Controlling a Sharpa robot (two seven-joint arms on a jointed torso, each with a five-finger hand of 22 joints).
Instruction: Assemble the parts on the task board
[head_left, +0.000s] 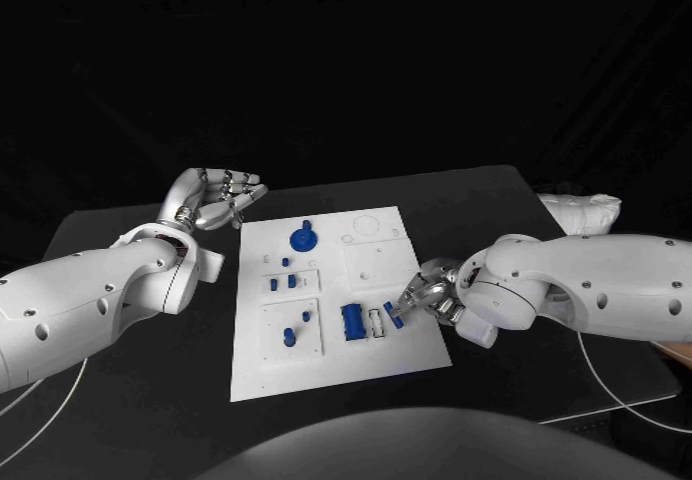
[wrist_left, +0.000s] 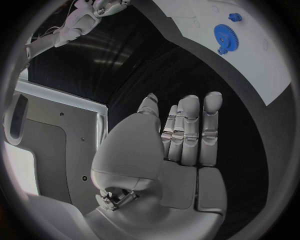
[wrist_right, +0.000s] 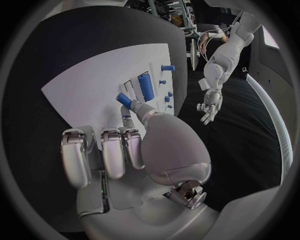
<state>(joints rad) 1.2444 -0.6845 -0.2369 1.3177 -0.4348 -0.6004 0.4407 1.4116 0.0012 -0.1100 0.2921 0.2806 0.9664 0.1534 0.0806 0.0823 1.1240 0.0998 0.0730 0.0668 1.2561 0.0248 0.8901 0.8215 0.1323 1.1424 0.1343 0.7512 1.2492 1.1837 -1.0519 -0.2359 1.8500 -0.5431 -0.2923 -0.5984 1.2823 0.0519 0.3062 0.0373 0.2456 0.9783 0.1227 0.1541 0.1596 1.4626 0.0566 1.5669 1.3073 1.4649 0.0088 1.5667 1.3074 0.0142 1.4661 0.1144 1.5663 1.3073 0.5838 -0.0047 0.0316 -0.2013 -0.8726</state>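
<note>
The white task board (head_left: 378, 355) lies mid-table. On it are a blue gear (head_left: 304, 239), small blue pegs (head_left: 284, 283), a blue cylinder (head_left: 352, 320) and two blue pieces on a raised sub-plate (head_left: 297, 328). My right hand (head_left: 433, 296) is at the board's right edge, and its thumb and a finger pinch a small blue part (head_left: 392, 314) just above the board beside the cylinder. The right wrist view shows that part (wrist_right: 124, 100) at the thumb tip, next to the cylinder (wrist_right: 145, 86). My left hand (head_left: 219, 197) hovers off the board's far left corner, fingers extended (wrist_left: 187, 135), holding nothing.
Bare black table (head_left: 130, 235) surrounds the board. Cables (head_left: 613, 395) trail off the right arm near the table's front right. The gear (wrist_left: 225, 35) and a small blue piece (wrist_left: 234, 17) lie on the board's (wrist_left: 269, 70) far end, to the right of the left hand.
</note>
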